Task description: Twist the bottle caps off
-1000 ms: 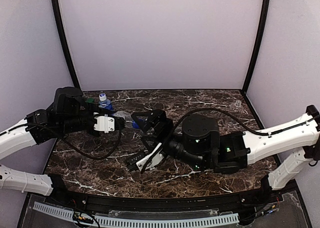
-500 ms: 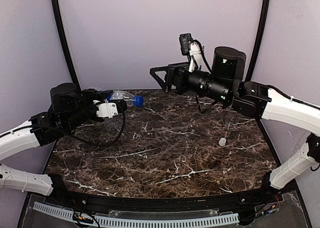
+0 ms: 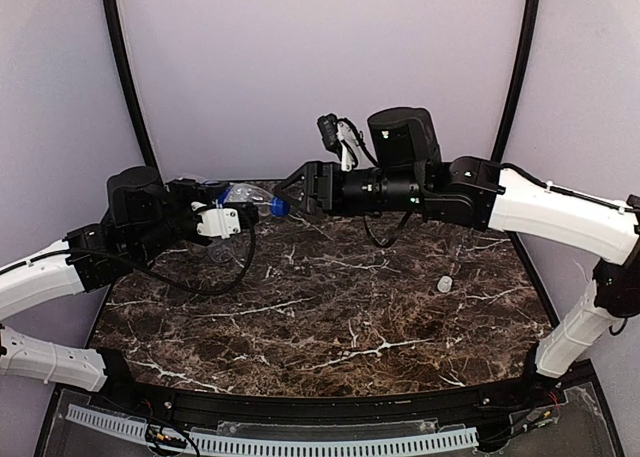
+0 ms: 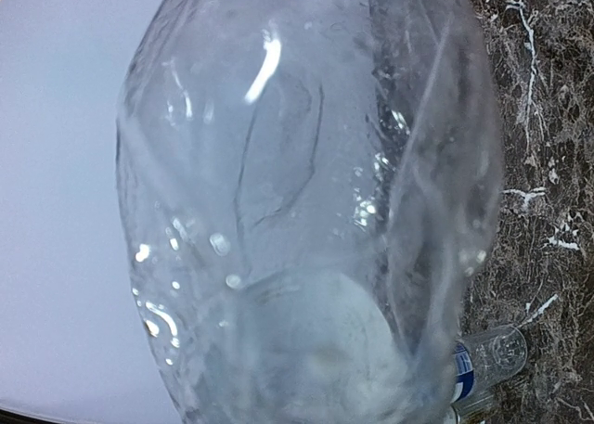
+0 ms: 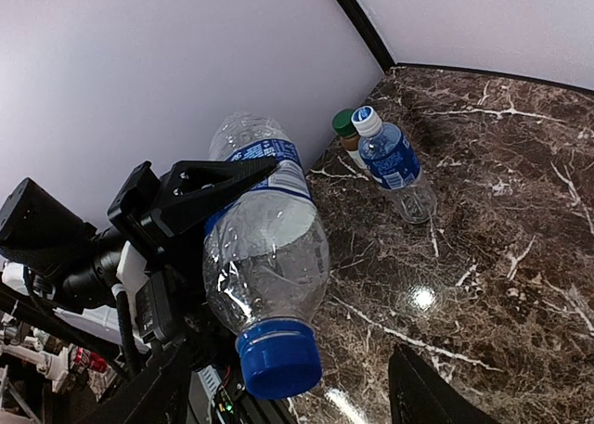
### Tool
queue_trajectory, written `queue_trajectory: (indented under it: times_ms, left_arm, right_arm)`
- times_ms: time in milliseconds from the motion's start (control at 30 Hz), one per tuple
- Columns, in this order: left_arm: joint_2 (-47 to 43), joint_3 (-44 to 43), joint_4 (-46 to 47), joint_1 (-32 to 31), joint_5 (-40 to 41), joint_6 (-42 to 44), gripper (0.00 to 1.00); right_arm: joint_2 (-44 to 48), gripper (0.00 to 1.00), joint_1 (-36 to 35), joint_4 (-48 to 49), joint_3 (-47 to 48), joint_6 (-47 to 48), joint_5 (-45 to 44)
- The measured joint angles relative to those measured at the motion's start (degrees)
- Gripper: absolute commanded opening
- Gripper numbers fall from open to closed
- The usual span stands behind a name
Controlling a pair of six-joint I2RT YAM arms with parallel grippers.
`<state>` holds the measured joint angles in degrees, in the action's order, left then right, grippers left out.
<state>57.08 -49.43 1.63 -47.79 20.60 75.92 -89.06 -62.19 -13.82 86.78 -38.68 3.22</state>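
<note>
Starting on the blue cap point(image 5: 277, 357).
Clamping its bottle point(image 5: 264, 248) in the left gripper point(image 3: 222, 209), closing the right gripper point(image 3: 296, 195); leaving the far green cap point(image 5: 344, 121) on.

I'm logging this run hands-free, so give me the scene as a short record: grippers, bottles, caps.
left gripper: shut on blue-labelled bottle, held sideways above the table
right gripper: closing, fingers either side of the blue cap
blue cap: on the held bottle, facing the right gripper
far left corner: white-capped bottle and short green-capped bottle, standing
table, right side: small pale piece, possibly a loose cap
</note>
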Motion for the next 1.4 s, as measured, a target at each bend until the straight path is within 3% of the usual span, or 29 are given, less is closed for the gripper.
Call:
queue_trajectory:
  times_ms: [200, 367, 467, 667, 767, 900, 1133, 1267, 1400]
  left_arm:
    - [0.1, 0.0, 0.0, 0.0, 0.0, 0.0, 0.28]
    - [0.2, 0.0, -0.1, 0.0, 0.0, 0.3, 0.28]
    - [0.2, 0.0, 0.0, 0.1, 0.0, 0.3, 0.28]
    - [0.2, 0.0, 0.0, 0.3, -0.1, 0.2, 0.26]
    - [-0.2, 0.0, -0.1, 0.3, -0.3, 0.2, 0.25]
    - [-1.3, 0.0, -1.9, 0.3, -1.5, 0.0, 0.23]
    - [-3.4, -0.8, -10.7, -1.1, -10.9, -1.2, 0.22]
    - [-3.0, -1.5, -16.8, -1.2, -14.9, -2.4, 0.22]
    - [-2.6, -1.6, -19.7, -1.2, -16.6, -2.9, 0.22]
  right_arm:
    - [-2.1, 0.48, 0.0, -0.5, 0.9, -1.1, 3.0]
    - [-3.4, 0.22, 0.0, -0.8, 1.2, -0.9, 4.7]
    - [-3.4, 0.0, 0.0, -0.7, 1.3, -1.0, 5.0]
    - [-3.4, 0.0, 0.1, -0.4, 1.3, 0.6, 6.6]
    - [-3.4, 0.0, 0.0, -0.4, 1.4, 6.2, 7.1]
    - [-3.2, 0.0, -4.2, -1.1, 1.6, 25.3, -1.8]
    - [3.9, 0.0, -16.6, 11.1, -12.8, 76.2, -22.4]
    - [4.3, 0.0, -20.3, 18.5, -19.1, 102.9, -28.6]
    - [3.9, 0.0, -21.9, 23.9, -22.7, 123.6, -31.3]
